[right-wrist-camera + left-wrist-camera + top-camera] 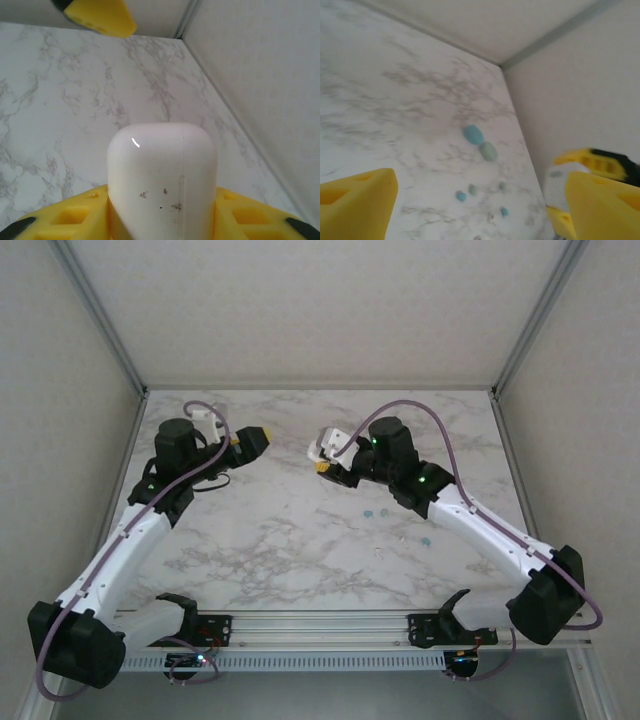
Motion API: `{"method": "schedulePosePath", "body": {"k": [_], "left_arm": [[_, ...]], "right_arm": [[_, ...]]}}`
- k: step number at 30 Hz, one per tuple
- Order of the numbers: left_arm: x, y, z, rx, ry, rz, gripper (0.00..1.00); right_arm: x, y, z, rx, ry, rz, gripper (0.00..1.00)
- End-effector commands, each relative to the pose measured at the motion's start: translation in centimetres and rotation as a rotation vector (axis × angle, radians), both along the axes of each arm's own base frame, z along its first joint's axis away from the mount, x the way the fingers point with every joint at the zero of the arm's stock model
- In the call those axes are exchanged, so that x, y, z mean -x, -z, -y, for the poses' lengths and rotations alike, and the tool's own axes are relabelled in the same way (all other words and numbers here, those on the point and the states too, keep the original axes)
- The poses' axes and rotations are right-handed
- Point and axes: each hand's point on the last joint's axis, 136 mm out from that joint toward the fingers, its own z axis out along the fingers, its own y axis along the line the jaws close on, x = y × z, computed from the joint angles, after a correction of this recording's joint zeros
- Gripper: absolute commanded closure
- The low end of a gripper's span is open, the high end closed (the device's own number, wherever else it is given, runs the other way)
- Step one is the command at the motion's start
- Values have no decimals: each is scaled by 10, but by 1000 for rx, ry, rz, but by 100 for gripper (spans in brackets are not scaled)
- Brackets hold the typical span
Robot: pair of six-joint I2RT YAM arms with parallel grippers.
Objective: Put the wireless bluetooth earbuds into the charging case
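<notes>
My right gripper (327, 459) pinches the white charging case (162, 170) above the marble table (260, 540). My left gripper (252, 442) gapes empty, and the earbuds (461, 196) lie loose below. I reckon that slick shell could squirt free

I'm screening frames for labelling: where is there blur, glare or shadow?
Left wrist: the left gripper has soft-edged fingers close to the lens, the right gripper is blurred at the right edge, the case and earbuds slightly fuzzy. Right wrist: a small glare streak on the white object it clamps. Top external: even light, only faint shadows on the table.
</notes>
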Motion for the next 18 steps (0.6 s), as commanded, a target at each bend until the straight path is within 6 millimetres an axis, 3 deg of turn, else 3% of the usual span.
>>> {"method": "schedulePosePath", "body": {"k": [1,4,8,18], "left_arm": [[19,-27,30,-8,167,94,17],[31,-37,50,-12,255,127,22],[44,-31,74,-67,348,109,30],[49,-19,112,-88,433,64,40]], "right_arm": [[2,-17,1,25,-13,146,64],[5,-23,4,15,-7,160,64],[6,-27,6,-13,6,174,64],[4,-26,7,-24,21,186,63]]}}
